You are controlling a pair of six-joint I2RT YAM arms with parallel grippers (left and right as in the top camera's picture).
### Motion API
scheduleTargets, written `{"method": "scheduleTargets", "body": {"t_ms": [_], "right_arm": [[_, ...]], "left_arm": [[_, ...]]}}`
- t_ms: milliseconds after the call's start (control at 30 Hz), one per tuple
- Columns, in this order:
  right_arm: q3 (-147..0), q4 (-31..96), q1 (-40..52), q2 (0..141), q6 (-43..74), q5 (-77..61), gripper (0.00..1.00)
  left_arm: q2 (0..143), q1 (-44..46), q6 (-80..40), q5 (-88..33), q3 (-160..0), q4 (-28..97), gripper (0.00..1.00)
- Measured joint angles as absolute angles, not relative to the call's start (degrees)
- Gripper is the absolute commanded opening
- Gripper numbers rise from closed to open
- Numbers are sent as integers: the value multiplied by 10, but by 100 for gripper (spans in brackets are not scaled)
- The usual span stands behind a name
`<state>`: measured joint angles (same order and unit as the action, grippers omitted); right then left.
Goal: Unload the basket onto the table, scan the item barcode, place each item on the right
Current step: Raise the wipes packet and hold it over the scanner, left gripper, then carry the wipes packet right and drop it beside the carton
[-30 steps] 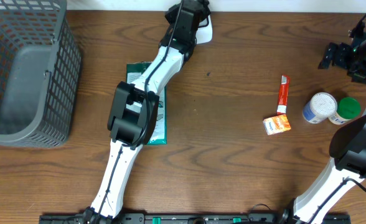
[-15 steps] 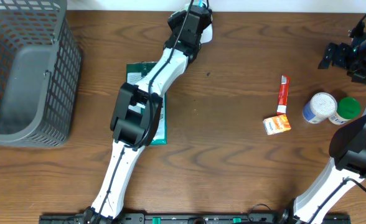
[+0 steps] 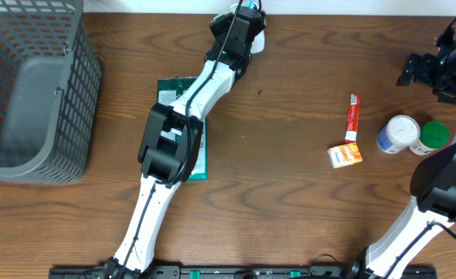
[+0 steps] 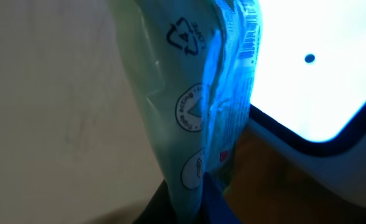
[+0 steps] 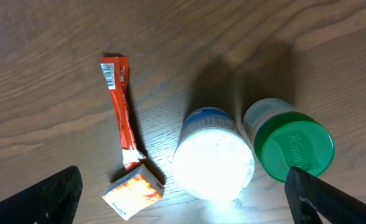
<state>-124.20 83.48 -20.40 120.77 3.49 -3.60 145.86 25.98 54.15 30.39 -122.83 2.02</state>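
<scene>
Left wrist view: crinkled, glossy pale-green plastic pouch (image 4: pixel 195 112), pinched upright in tightly closed left gripper (image 3: pixel 244 14), just beside smooth white scanner (image 4: pixel 320 74) at wood-grain table's (image 3: pixel 290 170) far edge. Right gripper (image 3: pixel 423 70) spread wide, holding nothing.

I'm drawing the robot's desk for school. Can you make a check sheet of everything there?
Surface: brown wooden table, no spills seen.
Job's things: pale green packet held beside a glowing white device, probably the scanner.
Clutter: green pouch under the left arm; red sachet, orange box, white-capped bottle, green-capped bottle.
Grippers: left gripper shut on the packet; right gripper open, holding nothing.
Cables: black cable along the left arm.
Surroundings: gray basket at the left.
</scene>
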Motion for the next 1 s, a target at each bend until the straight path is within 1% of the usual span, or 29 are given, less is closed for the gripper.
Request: {"method": "scheduleTargets", "body": {"t_ms": [167,300,400,467,533,633,700,833,900,1000], "right_arm": [[-1242,835,-204,1208,35,-36,99],[-1242,835,-204,1208,35,-36,99],[-1242,835,-204,1208,35,-36,99],[-1242,835,-204,1208,35,-36,99],[-1242,835,-204,1208,35,-36,99],[-1242,835,-204,1208,35,-36,99],[-1242,835,-204,1208,35,-36,99],[-1242,835,-204,1208,35,-36,99],[-1242,835,-204,1208,35,-36,99],[-1242,835,-204,1208,35,-36,99]], "left_arm": [[1454,261,538,299,-1228,10,7],[1416,264,495,296,-1226,53,7],[1352,269,434,287,-1225,143,7],[1294,274,381,266,-1225,236,7],[1241,280,326,220,-1228,321,7],[1180,294,229,98,-1237,423,7],[1167,302,167,12,-1240,463,7],[1184,319,57,-124,-1220,488,7],[1200,328,6,-170,-1189,483,7],[1231,348,-53,-206,-1146,465,7]]}}
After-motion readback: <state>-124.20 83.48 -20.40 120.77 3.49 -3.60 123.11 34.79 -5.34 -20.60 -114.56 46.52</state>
